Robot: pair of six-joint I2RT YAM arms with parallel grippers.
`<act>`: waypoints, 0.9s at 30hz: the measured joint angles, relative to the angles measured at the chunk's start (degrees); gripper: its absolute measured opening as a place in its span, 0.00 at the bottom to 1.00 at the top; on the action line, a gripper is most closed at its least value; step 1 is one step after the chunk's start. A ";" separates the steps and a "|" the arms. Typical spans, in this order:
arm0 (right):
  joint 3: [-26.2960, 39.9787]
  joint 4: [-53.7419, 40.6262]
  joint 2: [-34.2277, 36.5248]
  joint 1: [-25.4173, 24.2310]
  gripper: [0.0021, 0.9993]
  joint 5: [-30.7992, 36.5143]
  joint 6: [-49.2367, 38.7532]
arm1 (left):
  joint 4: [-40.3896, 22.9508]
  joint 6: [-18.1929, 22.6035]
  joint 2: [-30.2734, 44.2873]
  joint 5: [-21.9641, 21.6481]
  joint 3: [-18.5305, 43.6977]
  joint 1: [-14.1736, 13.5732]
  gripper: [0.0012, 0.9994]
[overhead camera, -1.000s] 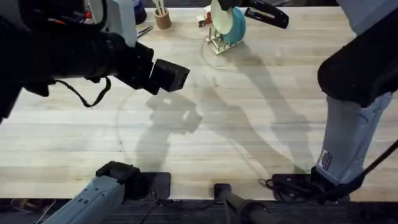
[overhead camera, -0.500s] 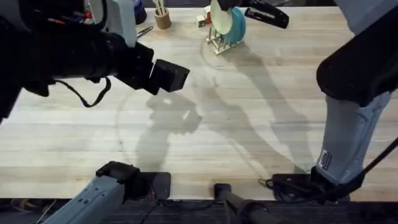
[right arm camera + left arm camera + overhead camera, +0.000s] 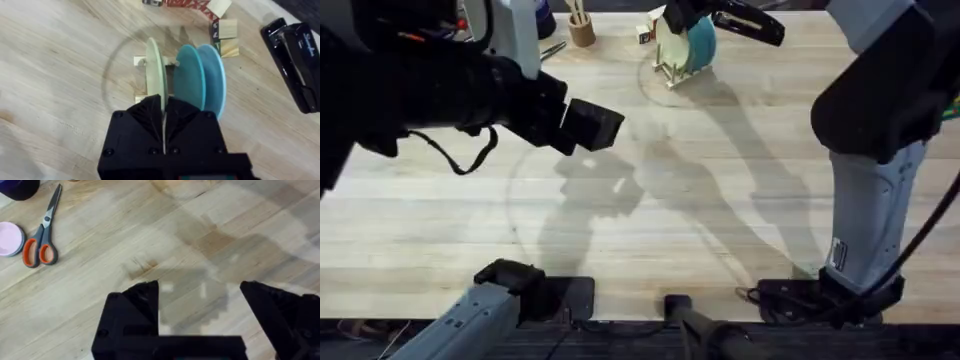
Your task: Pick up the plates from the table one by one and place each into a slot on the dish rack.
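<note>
The dish rack (image 3: 139, 62) stands at the far side of the table (image 3: 740, 180), and it also shows from above as the dish rack (image 3: 665, 70). A cream-yellow plate (image 3: 156, 70) stands upright in it, and my right gripper (image 3: 163, 109) is shut on that plate's top edge. Beside it in the rack stand a turquoise plate (image 3: 188, 82) and a paler blue plate (image 3: 216, 75). From above, my right gripper (image 3: 672, 14) sits over the cream plate (image 3: 667, 42) and the turquoise plate (image 3: 701, 42). My left gripper (image 3: 592, 124) hovers open over bare wood left of centre, holding nothing, as the left wrist view confirms.
A black stapler (image 3: 295, 60) and small wooden blocks (image 3: 223, 30) lie just beyond the rack. Orange-handled scissors (image 3: 42, 235) and a small pink dish (image 3: 9, 238) lie near the left arm. A cup of sticks (image 3: 582, 28) stands at the far edge.
My right arm has moved down a little with the cream plate, lowering it into the rack, and the rack looks nudged slightly. The left arm has not moved.
</note>
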 joint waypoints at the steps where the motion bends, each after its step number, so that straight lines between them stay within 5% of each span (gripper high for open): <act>1: 0.00 0.07 0.00 0.00 0.03 0.00 0.00 | 0.00 0.00 0.00 0.00 0.00 0.00 1.00; 14: 0.00 0.05 0.00 0.00 0.03 0.01 0.00 | -0.04 0.00 0.73 -0.02 0.00 0.00 1.00; 27: 0.00 0.09 0.00 0.00 0.15 0.02 0.00 | -0.13 0.00 1.17 -0.02 0.00 0.00 1.00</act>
